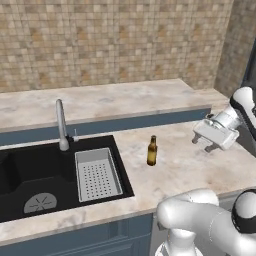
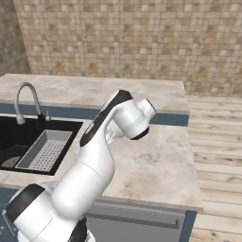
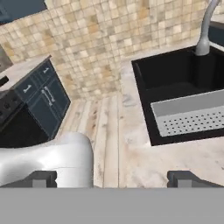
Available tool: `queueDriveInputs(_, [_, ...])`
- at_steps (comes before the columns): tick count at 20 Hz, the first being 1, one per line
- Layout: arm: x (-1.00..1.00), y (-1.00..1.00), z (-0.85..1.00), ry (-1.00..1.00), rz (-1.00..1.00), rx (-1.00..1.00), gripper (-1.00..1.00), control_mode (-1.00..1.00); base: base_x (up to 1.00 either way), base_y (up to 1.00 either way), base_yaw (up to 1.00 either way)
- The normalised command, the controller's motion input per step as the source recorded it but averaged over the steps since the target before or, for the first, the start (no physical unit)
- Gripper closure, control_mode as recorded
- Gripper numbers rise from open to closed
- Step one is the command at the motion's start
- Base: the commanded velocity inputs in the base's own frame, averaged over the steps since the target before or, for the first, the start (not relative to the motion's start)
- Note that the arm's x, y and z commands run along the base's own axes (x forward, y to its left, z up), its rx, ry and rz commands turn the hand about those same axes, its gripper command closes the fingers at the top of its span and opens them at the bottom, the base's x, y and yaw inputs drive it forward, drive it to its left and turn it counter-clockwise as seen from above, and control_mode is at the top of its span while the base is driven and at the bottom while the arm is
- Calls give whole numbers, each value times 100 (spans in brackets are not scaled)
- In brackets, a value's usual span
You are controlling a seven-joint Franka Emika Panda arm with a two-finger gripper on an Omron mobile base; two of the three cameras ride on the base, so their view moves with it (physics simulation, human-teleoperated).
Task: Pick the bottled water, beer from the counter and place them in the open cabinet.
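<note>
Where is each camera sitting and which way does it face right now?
Left base view: behind the arm on its left, looking down at the counter, sink and beer; arm at lower right, tool open.
Right base view: behind on the right, same counter; arm rises from lower left.
Hand view: along the tool, toward the sink.
All three share the sink and faucet.
</note>
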Motion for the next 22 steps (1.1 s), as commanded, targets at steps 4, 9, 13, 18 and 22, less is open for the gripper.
queueDriveInputs(4, [52,4,-44,-5,57,6,-100,-100,0,0,0])
queueDriveInputs(9, [54,0,-33,-14,27,2,-100,-100,0,0,0])
queueDriveInputs(13, [56,0,-24,-18,-4,0,-100,-100,0,0,0])
queueDriveInputs(18, [25,9,-18,-13,-7,0,-100,-100,0,0,0])
queueDriveInputs(22, [19,8,-21,-5,-18,3,-100,-100,0,0,0])
